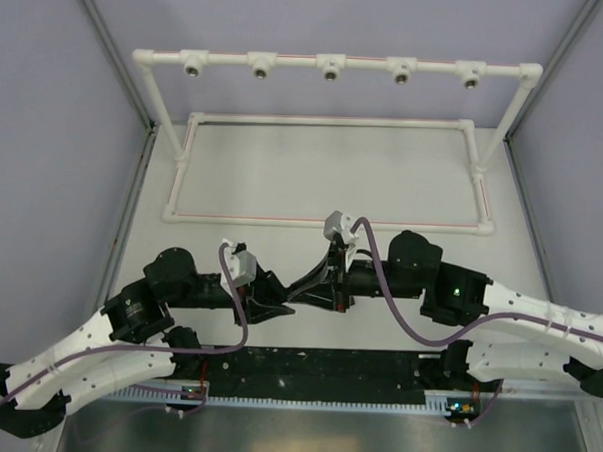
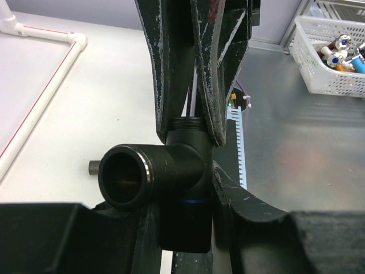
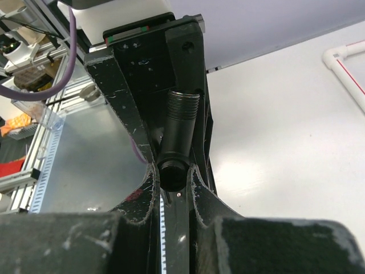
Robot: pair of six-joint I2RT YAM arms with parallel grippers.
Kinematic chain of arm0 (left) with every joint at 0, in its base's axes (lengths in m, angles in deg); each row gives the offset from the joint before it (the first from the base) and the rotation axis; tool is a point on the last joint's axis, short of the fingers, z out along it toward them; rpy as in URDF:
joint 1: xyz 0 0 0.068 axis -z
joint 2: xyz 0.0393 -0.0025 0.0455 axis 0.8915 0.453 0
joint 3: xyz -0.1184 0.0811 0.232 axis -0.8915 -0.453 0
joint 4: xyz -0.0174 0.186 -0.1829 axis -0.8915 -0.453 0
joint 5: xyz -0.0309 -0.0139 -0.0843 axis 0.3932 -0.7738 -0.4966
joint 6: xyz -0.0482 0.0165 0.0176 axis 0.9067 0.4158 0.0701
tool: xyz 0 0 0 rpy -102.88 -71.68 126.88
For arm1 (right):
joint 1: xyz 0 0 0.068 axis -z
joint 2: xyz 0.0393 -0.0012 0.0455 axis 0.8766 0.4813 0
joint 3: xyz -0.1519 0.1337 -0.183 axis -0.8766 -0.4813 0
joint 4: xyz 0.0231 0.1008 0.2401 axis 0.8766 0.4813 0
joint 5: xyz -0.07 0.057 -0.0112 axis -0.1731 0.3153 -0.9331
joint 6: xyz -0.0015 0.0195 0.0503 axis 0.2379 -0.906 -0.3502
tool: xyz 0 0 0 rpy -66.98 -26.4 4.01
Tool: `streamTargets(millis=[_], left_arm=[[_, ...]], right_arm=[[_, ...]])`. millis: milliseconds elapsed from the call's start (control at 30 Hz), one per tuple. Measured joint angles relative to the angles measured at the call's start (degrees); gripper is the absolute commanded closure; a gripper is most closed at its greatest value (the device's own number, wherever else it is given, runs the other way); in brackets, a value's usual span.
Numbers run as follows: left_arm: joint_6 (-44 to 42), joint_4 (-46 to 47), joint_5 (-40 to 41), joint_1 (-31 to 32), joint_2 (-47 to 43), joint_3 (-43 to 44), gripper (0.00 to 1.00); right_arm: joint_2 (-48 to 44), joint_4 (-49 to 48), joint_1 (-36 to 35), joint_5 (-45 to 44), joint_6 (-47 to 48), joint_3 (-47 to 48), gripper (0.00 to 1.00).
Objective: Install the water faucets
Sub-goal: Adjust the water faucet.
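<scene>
Pinching the black T-shaped plastic faucet (image 2: 181, 162) together in mid-air, at six o'clock from the white pipe frame (image 1: 282, 222), the left gripper (image 2: 185, 228) and the right gripper (image 3: 173, 178) may drop it if one releases too early.

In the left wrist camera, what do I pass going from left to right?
White pipe frame → black faucet → white basket.

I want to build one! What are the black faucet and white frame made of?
The black faucet: probably plastic, dull sheen, moulded threads; its shiny mouth rim may be metal. The white frame: likely smooth plastic pipe, with chunky push-on joints.
</scene>
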Motion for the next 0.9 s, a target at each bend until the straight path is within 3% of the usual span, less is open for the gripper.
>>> streamTargets(millis=[267, 667, 833, 900], left_arm=[[-2.10, -3.28, -0.55, 0.00, 1.84, 1.38, 1.00], [-3.04, -5.20, -1.36, 0.00, 2.56, 1.40, 1.00], [-3.19, -4.94, -1.86, -0.09, 3.08, 1.40, 1.00], [-3.13, -4.42, -1.77, -0.09, 3.67, 1.40, 1.00]], right_arm=[[1.31, 5.81, 0.00, 0.00, 0.17, 2.80, 1.00], [2.54, 9.46, 0.00, 0.39, 0.46, 4.31, 1.00], [3.30, 12.17, 0.00, 0.44, 1.55, 6.19, 0.54], [3.52, 10.73, -0.07, 0.13, 2.14, 6.27, 0.48]])
